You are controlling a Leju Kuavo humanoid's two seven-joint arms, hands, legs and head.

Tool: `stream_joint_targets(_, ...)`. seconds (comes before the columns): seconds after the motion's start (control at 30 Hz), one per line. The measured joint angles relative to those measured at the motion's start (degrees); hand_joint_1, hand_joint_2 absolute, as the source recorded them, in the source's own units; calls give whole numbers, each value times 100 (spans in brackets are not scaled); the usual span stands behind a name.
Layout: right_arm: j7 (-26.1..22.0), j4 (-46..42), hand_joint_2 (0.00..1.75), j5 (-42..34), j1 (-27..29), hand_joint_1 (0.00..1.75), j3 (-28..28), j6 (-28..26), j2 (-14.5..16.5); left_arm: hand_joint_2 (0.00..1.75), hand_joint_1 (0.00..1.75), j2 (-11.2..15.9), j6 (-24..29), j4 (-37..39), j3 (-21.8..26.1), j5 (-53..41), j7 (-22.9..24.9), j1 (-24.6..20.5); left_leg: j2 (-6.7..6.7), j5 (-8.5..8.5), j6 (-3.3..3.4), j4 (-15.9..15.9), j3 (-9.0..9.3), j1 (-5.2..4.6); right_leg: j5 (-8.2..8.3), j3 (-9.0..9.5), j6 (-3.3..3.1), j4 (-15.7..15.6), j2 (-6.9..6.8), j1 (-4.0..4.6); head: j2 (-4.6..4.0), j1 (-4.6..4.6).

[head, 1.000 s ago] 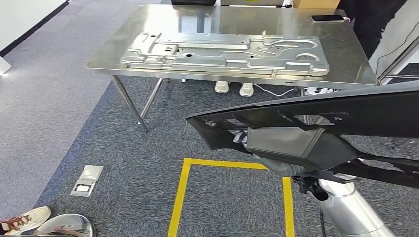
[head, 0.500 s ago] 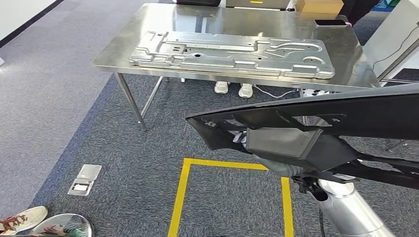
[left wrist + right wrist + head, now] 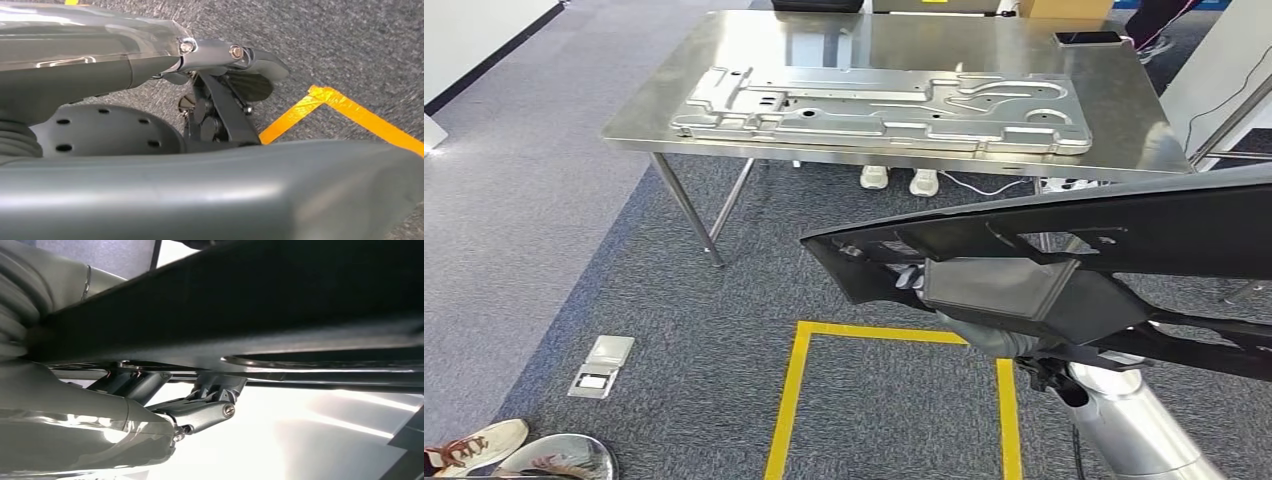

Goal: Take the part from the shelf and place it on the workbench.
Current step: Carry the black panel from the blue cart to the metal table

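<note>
Black part (image 3: 1064, 235) is held by right hand (image 3: 75, 430) at near right, above carpet, short of far worktop (image 3: 1124, 130) bearing metal panel (image 3: 884, 105). Left hand (image 3: 220, 105) grips nothing, fingers curled.

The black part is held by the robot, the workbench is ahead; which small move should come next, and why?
Probably a step forward: the right hand grips the black part low over carpet, short of the workbench, where a metal panel already lies.
</note>
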Motion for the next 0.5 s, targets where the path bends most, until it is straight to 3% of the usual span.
stream_joint_targets(0.03,0,-1,175,0,-2,175,1,0,0,175,0,0,0,0,0,1,-1,1,0,182,15,-248,108,-1,-4,11,2,0,5,2,0,0)
stream_joint_targets(0.1,-1,-2,175,-1,-6,175,0,0,1,175,0,2,0,0,0,1,-1,-2,-5,599,79,-1041,461,-18,-18,28,15,0,15,10,0,0)
stream_joint_targets(0.13,-1,-2,175,-1,-8,175,0,0,2,175,0,3,0,0,0,1,-2,-5,-8,720,112,-1345,592,-33,-23,25,29,3,20,14,0,0)
stream_joint_targets(0.17,-1,-1,175,-1,-7,175,0,0,2,175,0,5,0,0,-1,0,-2,-7,-11,754,141,-1508,656,-48,-26,13,51,5,23,16,0,0)
stream_joint_targets(0.3,-1,-4,175,-2,-17,175,-6,0,1,175,0,4,1,0,0,0,-3,-8,-2,741,209,-1627,683,-37,-92,-20,176,64,23,15,0,2)
stream_joint_targets(0.37,-1,-5,175,-2,-27,175,-9,0,0,175,0,1,0,0,0,1,-4,-10,10,766,243,-1670,704,-14,-377,-188,208,483,25,14,0,2)
stream_joint_targets(0.43,-1,1,175,-1,-16,175,-7,0,0,175,0,-1,0,0,0,1,-3,-10,16,766,254,-1671,702,-20,-720,-525,226,1225,25,16,0,2)
stream_joint_targets(0.47,0,4,175,-1,-5,175,-5,0,0,175,0,-2,0,0,0,1,-3,-8,18,765,255,-1669,703,-24,-789,-652,234,1493,25,15,0,2)
stream_joint_targets(0.5,0,6,175,0,2,175,-4,0,0,175,0,-2,0,0,0,1,-2,-6,18,763,255,-1667,706,-25,-743,-686,240,1563,24,14,0,2)
